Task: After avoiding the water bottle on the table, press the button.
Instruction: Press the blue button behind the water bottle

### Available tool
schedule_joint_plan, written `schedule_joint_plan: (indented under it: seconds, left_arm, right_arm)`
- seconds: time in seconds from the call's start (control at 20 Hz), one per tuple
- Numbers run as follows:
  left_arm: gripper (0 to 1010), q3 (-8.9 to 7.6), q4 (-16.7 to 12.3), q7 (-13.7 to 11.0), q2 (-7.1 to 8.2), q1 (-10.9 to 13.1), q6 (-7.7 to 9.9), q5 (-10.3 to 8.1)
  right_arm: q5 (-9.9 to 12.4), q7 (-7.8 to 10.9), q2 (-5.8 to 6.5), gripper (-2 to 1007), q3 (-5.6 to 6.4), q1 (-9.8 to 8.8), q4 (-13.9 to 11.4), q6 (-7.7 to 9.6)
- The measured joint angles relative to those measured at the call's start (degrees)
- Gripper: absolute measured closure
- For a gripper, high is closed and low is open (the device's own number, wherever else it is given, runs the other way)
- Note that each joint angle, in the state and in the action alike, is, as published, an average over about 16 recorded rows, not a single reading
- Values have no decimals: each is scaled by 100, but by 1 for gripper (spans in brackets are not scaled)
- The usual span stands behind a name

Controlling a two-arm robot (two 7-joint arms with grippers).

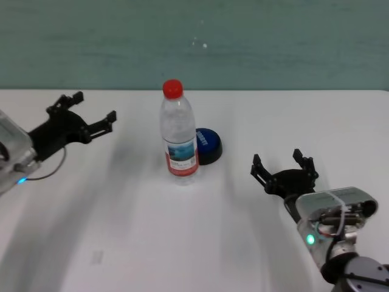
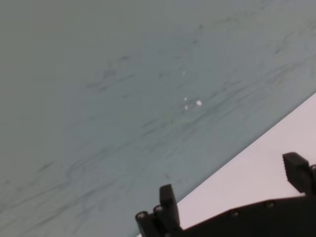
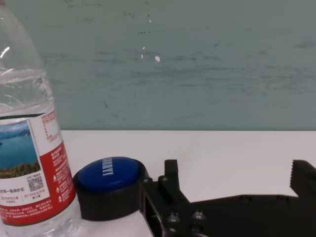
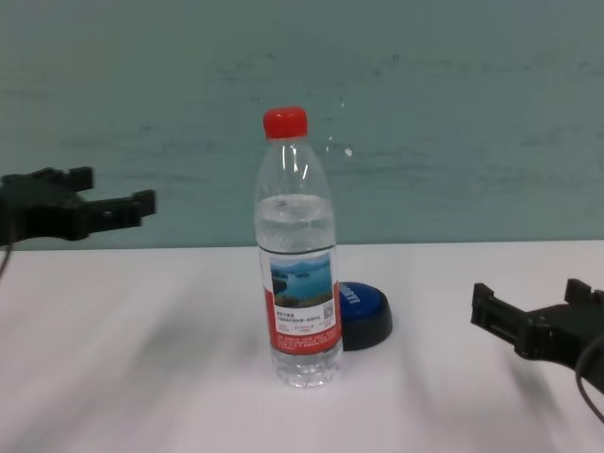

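Note:
A tall clear water bottle (image 1: pixel 179 134) with a red cap stands upright mid-table (image 1: pixel 152 243). Right behind it, slightly to its right, sits the low blue button (image 1: pixel 208 145) on a black base; the bottle (image 4: pixel 299 274) partly covers the button (image 4: pixel 366 311) in the chest view. My right gripper (image 1: pixel 283 165) hovers low to the right of both, open and holding nothing. In the right wrist view the button (image 3: pixel 111 185) lies just beyond the right gripper (image 3: pixel 237 173), beside the bottle (image 3: pixel 29 143). My left gripper (image 1: pixel 92 111) is raised at the far left, open and holding nothing.
A teal wall (image 1: pixel 243 42) runs along the table's far edge. The left wrist view shows only that wall, a strip of table and the left gripper (image 2: pixel 237 190). Bare white tabletop lies in front of the bottle and between it and each gripper.

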Motion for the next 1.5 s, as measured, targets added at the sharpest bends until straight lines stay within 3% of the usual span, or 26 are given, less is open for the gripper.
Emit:
schedule_joint_plan:
  seconds: [0.45,0.85,1.1,1.5]
  left_arm:
    - [10,443,999,-145,-409,-744,-374,15]
    - [10,676,1621,-234,-721,-1108,-623,11]
    - [10,765,1770,-215,-818,-1190,-640,37]
    - [10,788,1675,-41,-805,-1107,-491,114]
  right_arm:
    - [0,0,0,1,0,0,0,0]
    - [0,0,0,1,0,0,0,0]
    - [0,0,0,1,0,0,0,0]
    - [0,0,-1,1,0,0,0,0]
